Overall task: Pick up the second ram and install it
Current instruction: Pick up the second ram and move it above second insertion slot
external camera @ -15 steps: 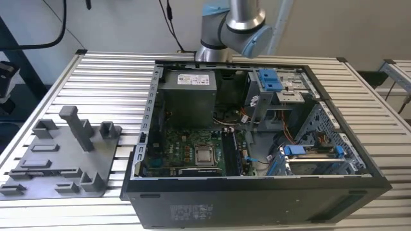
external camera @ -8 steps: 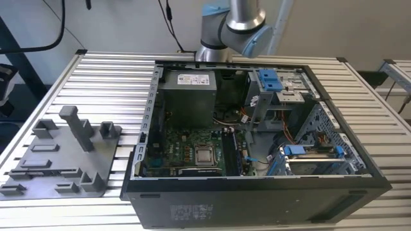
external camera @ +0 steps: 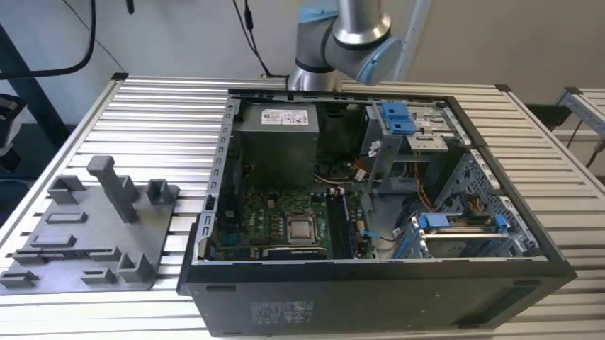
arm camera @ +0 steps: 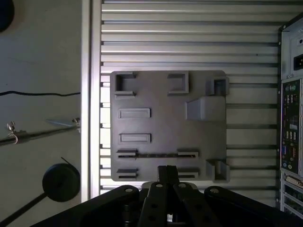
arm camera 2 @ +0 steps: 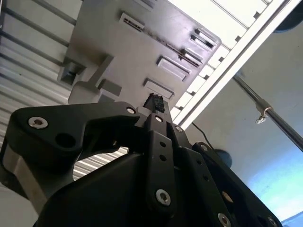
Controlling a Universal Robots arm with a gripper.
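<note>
The second ram (arm camera: 156, 154) stands on edge as a thin dark strip between two slotted holders of the grey tray (arm camera: 165, 127). It also appears in the second wrist view as a thin line (arm camera 2: 165, 41). My gripper (arm camera: 168, 169) hangs high above the tray's near edge, just short of the ram, its black fingers closed together with nothing visible between them. The fingertips (arm camera 2: 154, 103) meet in the second wrist view too. In the exterior view the tray (external camera: 85, 241) lies at the left, beside the open computer case (external camera: 378, 283).
A tall grey post (external camera: 113, 185) rises from the tray. Inside the case lie the motherboard (external camera: 274, 219), its CPU socket (external camera: 302, 229) and the memory slots (external camera: 342, 223). The arm's base (external camera: 341, 42) stands behind the case. The slatted table's edge (arm camera: 90, 94) runs beside the tray.
</note>
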